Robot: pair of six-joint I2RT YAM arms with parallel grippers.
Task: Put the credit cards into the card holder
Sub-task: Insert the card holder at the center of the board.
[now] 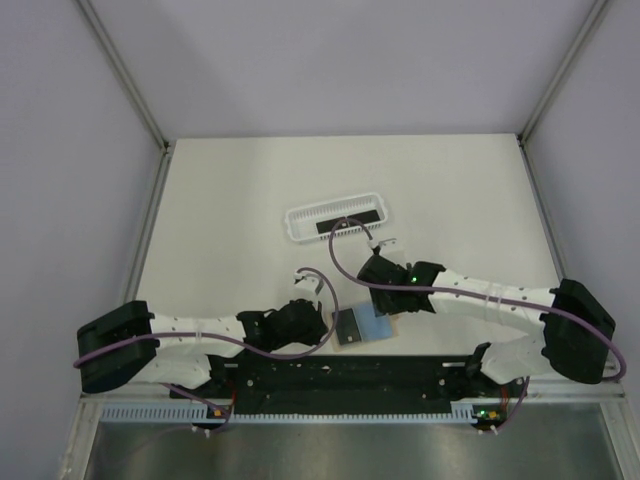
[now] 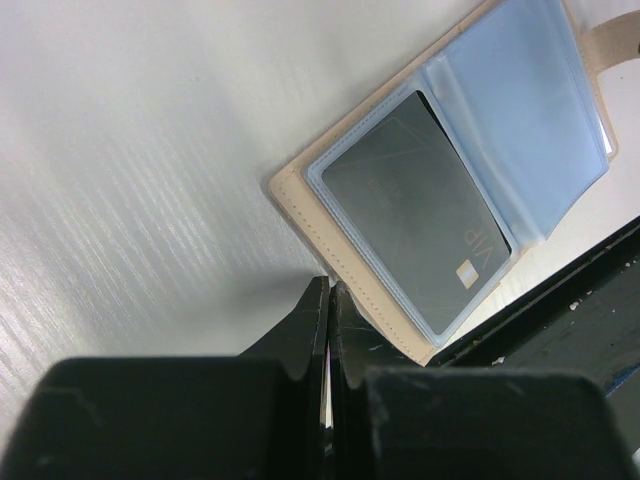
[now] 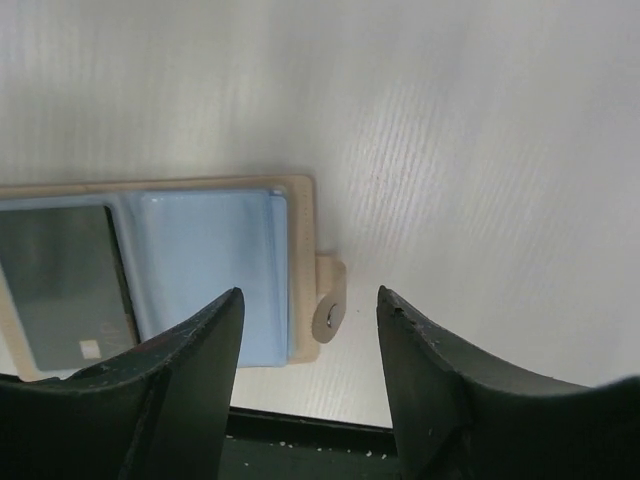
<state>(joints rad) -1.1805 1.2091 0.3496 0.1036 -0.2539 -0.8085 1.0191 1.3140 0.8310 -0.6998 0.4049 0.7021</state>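
The tan card holder (image 1: pixel 362 326) lies open on the table near the front edge, its clear blue sleeves up. One black credit card (image 2: pixel 410 215) sits inside the left sleeve; the right sleeve (image 3: pixel 205 270) looks empty. My left gripper (image 2: pixel 329 290) is shut, its tips at the holder's left beige edge (image 2: pixel 300 205), with nothing seen between them. My right gripper (image 3: pixel 310 300) is open above the holder's right edge, its jaws on either side of the snap tab (image 3: pixel 328 300). Two more black cards lie in the white basket (image 1: pixel 298 228).
The white perforated basket stands behind the holder at mid-table. A black base rail (image 1: pixel 340 378) runs along the front edge just below the holder. Grey walls enclose the table on the left, back and right.
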